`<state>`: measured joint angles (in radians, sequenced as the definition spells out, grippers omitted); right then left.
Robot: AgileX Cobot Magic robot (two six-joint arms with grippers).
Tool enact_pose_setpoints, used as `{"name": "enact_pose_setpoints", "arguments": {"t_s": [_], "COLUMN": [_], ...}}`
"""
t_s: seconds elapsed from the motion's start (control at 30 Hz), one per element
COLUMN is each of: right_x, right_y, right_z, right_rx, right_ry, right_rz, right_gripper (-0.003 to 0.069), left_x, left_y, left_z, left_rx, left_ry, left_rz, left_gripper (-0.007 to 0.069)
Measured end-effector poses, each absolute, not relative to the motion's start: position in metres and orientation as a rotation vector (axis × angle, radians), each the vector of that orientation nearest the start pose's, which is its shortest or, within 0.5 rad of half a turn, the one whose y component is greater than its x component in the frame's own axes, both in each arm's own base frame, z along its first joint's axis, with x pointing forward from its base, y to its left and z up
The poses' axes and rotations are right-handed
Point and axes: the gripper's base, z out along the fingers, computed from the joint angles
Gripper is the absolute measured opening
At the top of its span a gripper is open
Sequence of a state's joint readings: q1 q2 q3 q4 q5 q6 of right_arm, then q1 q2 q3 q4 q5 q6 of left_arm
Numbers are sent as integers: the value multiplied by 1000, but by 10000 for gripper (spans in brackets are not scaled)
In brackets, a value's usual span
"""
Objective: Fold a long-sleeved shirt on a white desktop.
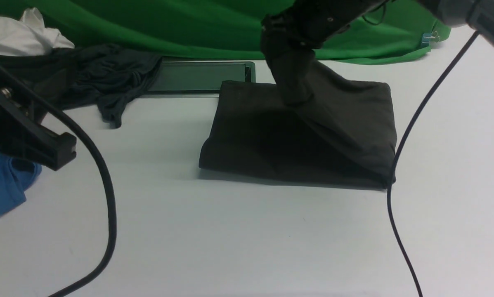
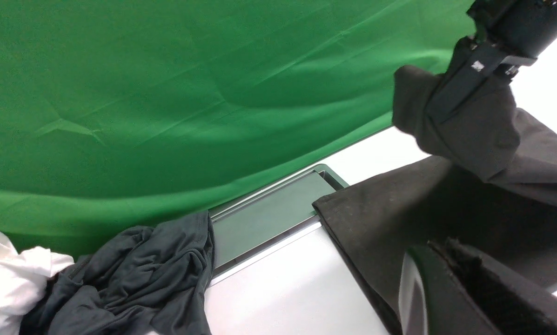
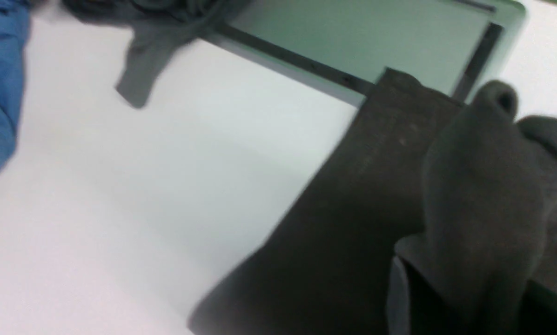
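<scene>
Black-brown cotton, the long-sleeved shirt (image 1: pixel 346 123) lies as a folded rectangle on the white desktop (image 1: pixel 247 239), right of centre and toward the far edge, its far left corner just over the rim of a dark recessed panel (image 1: pixel 197 76). My right gripper (image 1: pixel 290 84) stands directly above its far middle, fingers pointing down, with a fold of the shirt bunched around them and lifted into a tent that slopes down to the near right corner. How wide those jaws stand I cannot tell (the cloth covers them). My left gripper (image 1: pixel 61 150) is pressed shut on nothing, well apart on the left, so the right arm is plainly the nearer. The folded shirt runs a little longer left to right than front to back, edges roughly square to me. I judge the next move is letting that raised flap down flat.
</scene>
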<state>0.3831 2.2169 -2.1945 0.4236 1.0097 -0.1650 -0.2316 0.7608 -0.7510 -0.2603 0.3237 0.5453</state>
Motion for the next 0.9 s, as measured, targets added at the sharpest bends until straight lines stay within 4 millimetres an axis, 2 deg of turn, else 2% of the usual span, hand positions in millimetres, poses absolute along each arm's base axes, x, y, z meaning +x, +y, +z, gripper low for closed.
{"name": "enact_pose_setpoints", "arguments": {"t_s": [0.07,0.1,0.17,0.27,0.33,0.4,0.47,0.57,0.63,0.7,0.87,0.9], "right_x": [451,450,447,441,432,428,422,424,427,438,447,446], "right_y": [225,229,233,231,221,216,200,184,179,186,215,220], "right_z": [298,299,304,314,330,336,348,349,338,301,222,213], "right_rx": [-540,-535,-526,-546,-606,-639,-682,-684,-656,-632,-670,-685], "right_ry": [2431,2423,2413,2413,2425,2436,2451,2474,2510,2538,2609,2627], "right_rz": [679,714,765,779,750,719,602,446,413,404,401,402], "right_gripper": [297,377,457,486,456,426,314,155,78,35,29,29], "left_x": [153,153,153,153,153,153,155,159,164,171,175,175], "left_y": [-44,-44,-44,-44,-44,-44,-44,-45,-46,-48,-50,-50], "left_z": [366,366,366,366,366,365,364,361,358,352,348,348], "left_rx": [529,529,529,529,529,529,531,535,538,543,542,542], "left_ry": [1727,1727,1727,1727,1728,1729,1737,1756,1775,1811,1830,1830], "left_rz": [-27,-27,-27,-27,-27,-27,-28,-30,-33,-42,-51,-51], "left_gripper": [18,18,18,18,18,18,18,18,18,18,18,18]}}
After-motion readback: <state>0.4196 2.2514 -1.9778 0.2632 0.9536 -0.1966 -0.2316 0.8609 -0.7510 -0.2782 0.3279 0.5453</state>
